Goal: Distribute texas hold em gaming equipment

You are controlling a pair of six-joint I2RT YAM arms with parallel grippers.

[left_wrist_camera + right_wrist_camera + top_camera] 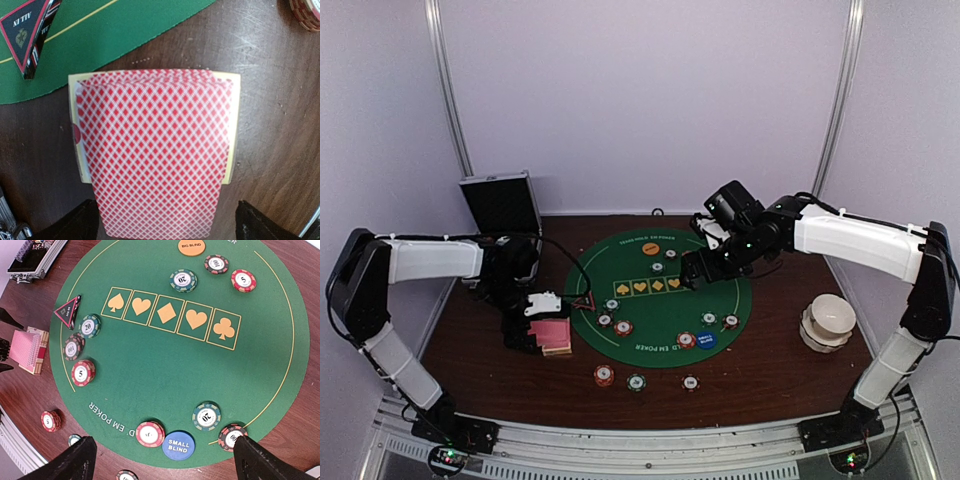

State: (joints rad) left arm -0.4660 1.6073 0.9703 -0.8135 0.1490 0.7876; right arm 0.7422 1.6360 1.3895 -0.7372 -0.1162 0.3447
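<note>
Right now the deck of pink-red-backed playing cards (155,150) fills the middle of my left wrist view. It lies back-up on a pale yellow base (234,125) on the brown table (280,130), just off the edge of the round green felt mat (125,30). The black-red triangle (27,30) sits on the mat near its rim, in the upper left corner of that view. Through the right wrist camera I count nine striped poker chips (83,372) on the felt, in three trios. One trio is near the top of the frame by the orange marker disc (192,246), one is at the left edge below the triangle, and one is at the bottom beside the blue marker disc (178,445). Three stray chips (50,420) rest on the bare wood at the lower left of that frame. A row of five suit boxes (166,313) crosses the middle of the mat. The left gripper (165,220) hangs over the deck with its fingers spread wide, one at each lower corner of its view, clamping nothing. The right gripper (166,450) hovers above the mat, fingers equally far apart and empty. In the overhead view, the silver-edged black case (502,205) stands at the upper left of the table and a white round container (828,322) sits at the right.
</note>
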